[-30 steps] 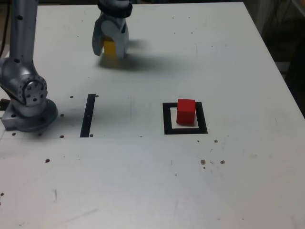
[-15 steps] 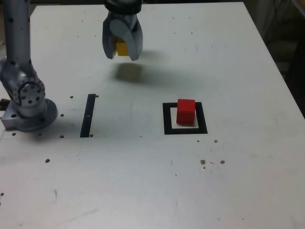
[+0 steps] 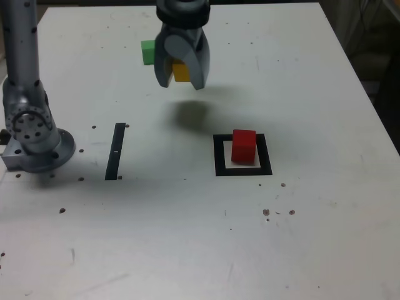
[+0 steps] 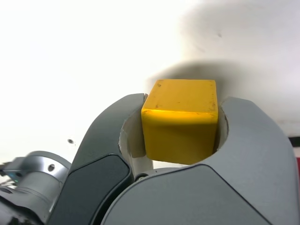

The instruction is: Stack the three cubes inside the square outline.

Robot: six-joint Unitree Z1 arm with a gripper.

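In the exterior view, the white table (image 3: pixel 187 250) is lying bare along its near edge, dotted with small dark specks. Farther in, one square outline (image 3: pixel 243 155) is lying flat with its sides running roughly parallel to the table edges, a thick black border around a pale centre. One red cube (image 3: pixel 244 146) is sitting upright inside it, toward the far side of the pale centre, its faces turned slightly off the border's lines. Being a cube, it is showing no long axis.

At about the same depth, toward the exterior view's left, a single narrow black strip (image 3: pixel 115 150) is lying with its long axis running near to far. Just beyond its left, the arm's grey base (image 3: pixel 37 140) is standing on the table.

Farther back, the gripper (image 3: pixel 182 76) is hanging above the table, pointing down, and is clamping one yellow cube (image 3: pixel 181 70) between its two grey fingers (image 4: pixel 253 140). The wrist view is showing the yellow cube (image 4: pixel 180 119) sitting squarely between them. A dark shadow is falling on the table beneath.

Farthest back, one green cube (image 3: pixel 148 52) is resting on the table, just to the exterior view's left of the gripper.

That is making three cubes in all: one red, one yellow, one green.
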